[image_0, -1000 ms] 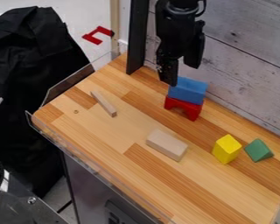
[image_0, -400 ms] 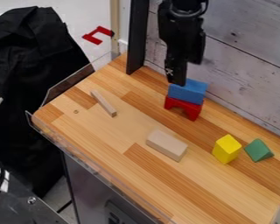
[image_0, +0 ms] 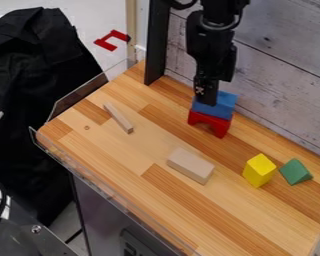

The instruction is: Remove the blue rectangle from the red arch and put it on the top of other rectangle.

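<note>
Its jaws parted, the black pincer (image_0: 217, 93) hangs at the blue rectangle (image_0: 224, 107), which rests atop the red arch (image_0: 210, 121) near the tabletop's (image_0: 122, 155) wall side. Nearby lie a pale wooden block (image_0: 191, 166), thin wooden strip (image_0: 118, 118), yellow block (image_0: 259, 170) and green block (image_0: 295, 171).

Wooden table (image_0: 112, 155) | red arch (image_0: 219, 123) | pale block (image_0: 190, 165) | thin stick (image_0: 118, 118) | yellow block (image_0: 259, 171) | green block (image_0: 295, 172)
</note>
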Controlling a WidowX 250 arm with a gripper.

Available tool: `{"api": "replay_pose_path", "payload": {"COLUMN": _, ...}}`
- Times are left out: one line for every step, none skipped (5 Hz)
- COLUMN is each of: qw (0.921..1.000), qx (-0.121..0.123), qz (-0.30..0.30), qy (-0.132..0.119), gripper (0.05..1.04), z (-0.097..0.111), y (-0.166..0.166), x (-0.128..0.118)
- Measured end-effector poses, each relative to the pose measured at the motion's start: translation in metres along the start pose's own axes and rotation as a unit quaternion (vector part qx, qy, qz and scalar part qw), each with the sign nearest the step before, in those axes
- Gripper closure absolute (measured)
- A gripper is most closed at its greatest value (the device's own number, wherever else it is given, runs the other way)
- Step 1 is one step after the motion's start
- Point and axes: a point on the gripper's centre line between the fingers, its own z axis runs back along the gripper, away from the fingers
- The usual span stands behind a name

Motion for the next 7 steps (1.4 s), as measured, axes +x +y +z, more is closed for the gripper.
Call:
{"api": "replay_pose_path", "payload": {"qw": 0.9998, "qx": -0.003, "qz": 0.019, "qy": -0.001, "gripper": 0.084, "z": -0.005, "y": -0.004, "x": 0.001}}
{"api": "replay_pose_path", "payload": {"qw": 0.9993, "qx": -0.001, "qz": 0.036, "qy": -0.002, "gripper": 0.084, "z": -0.011, "y": -0.009, "x": 0.004}}
{"api": "replay_pose_path", "payload": {"qw": 0.9991, "qx": 0.005, "qz": 0.041, "qy": -0.007, "gripper": 0.084, "z": -0.017, "y": -0.011, "x": 0.006}}
{"api": "replay_pose_path", "payload": {"qw": 0.9988, "qx": 0.007, "qz": 0.047, "qy": -0.003, "gripper": 0.084, "z": -0.02, "y": -0.012, "x": 0.007}}
{"api": "replay_pose_path", "payload": {"qw": 0.9985, "qx": 0.011, "qz": 0.053, "qy": -0.003, "gripper": 0.112, "z": -0.023, "y": -0.012, "x": 0.011}}
{"api": "replay_pose_path", "payload": {"qw": 0.9983, "qx": 0.008, "qz": 0.058, "qy": -0.001, "gripper": 0.331, "z": -0.024, "y": -0.013, "x": 0.014}}
{"api": "replay_pose_path", "payload": {"qw": 0.9984, "qx": 0.009, "qz": 0.057, "qy": 0.003, "gripper": 0.559, "z": -0.024, "y": -0.013, "x": 0.016}}
